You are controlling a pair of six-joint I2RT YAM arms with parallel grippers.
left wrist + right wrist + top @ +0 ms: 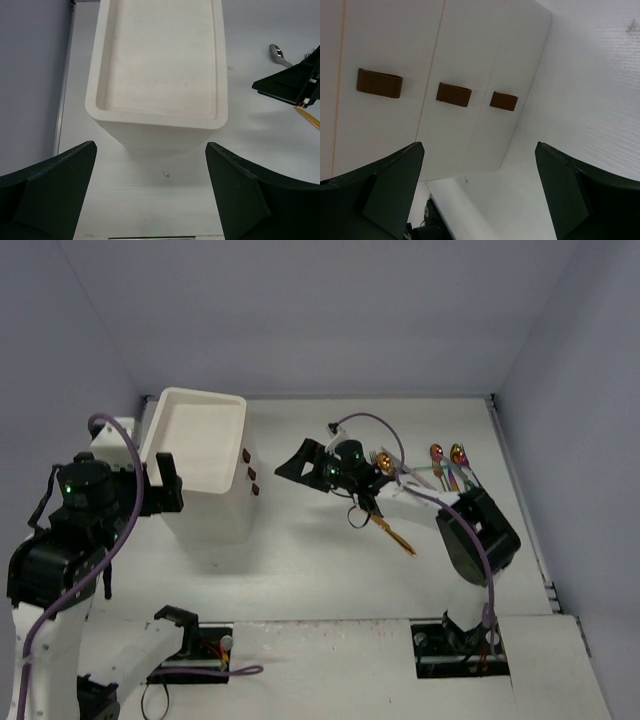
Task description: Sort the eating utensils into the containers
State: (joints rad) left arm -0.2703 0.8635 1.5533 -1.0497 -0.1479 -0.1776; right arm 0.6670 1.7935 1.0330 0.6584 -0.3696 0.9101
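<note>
Nothing sorted yet, far as I can see: tall white plastic drawer unit (pixel 205 470) sits left of centre, all three drawers (pixel 455 55) shut behind their brown handles (pixel 453 94). Slim metal utensils (pixel 278 52) lie on the table (pixel 300 575) to its right: a gold one (pixel 395 533) mid-table, two rainbow spoons (pixel 437 454) far right. Left gripper (pixel 150 150) and right gripper (pixel 479 150) are both spread wide, holding nothing; the right one faces the handles, so drawer-opening likely comes first.

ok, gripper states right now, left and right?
left gripper: open, holding nothing.
right gripper: open, holding nothing.
</note>
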